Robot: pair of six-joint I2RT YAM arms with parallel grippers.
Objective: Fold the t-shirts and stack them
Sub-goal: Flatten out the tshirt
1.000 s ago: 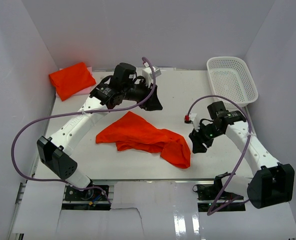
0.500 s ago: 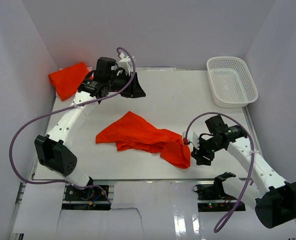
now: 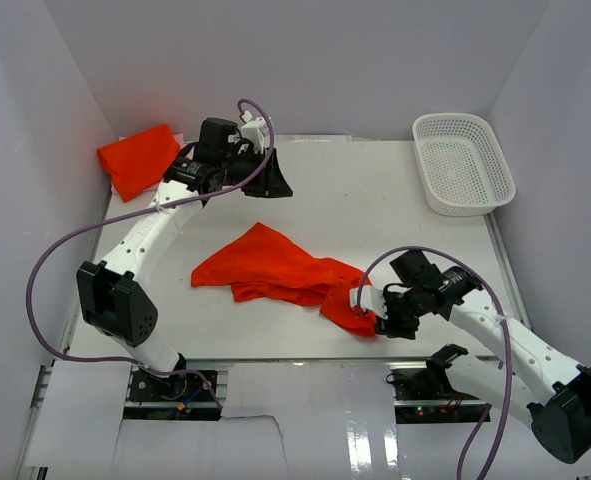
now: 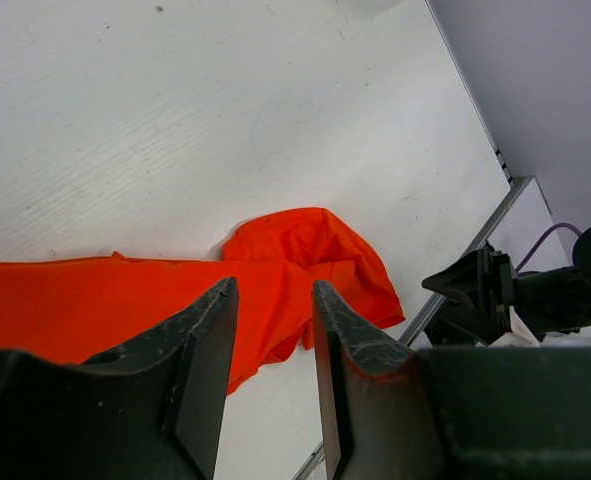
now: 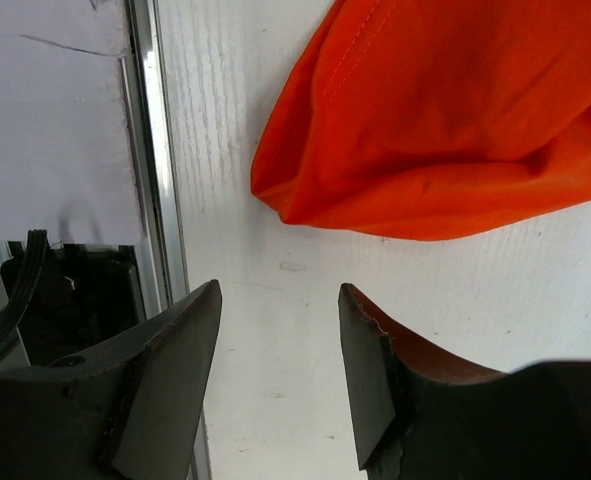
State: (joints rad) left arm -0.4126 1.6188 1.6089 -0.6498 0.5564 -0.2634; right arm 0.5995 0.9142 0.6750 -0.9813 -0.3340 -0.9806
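Top external: a white table [image 3: 375, 200] inside pale walls [image 3: 325, 60], crumpled t-shirt [image 3: 285, 272] centre, folded t-shirt [image 3: 140, 158] upper left, left gripper [image 3: 278, 188] and right gripper [image 3: 368, 308] parted, empty.

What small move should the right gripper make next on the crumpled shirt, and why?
Probably the right gripper should ease forward and close on the near edge of the crumpled shirt: its jaws stand open and empty, and that edge lies just ahead of them on the table.
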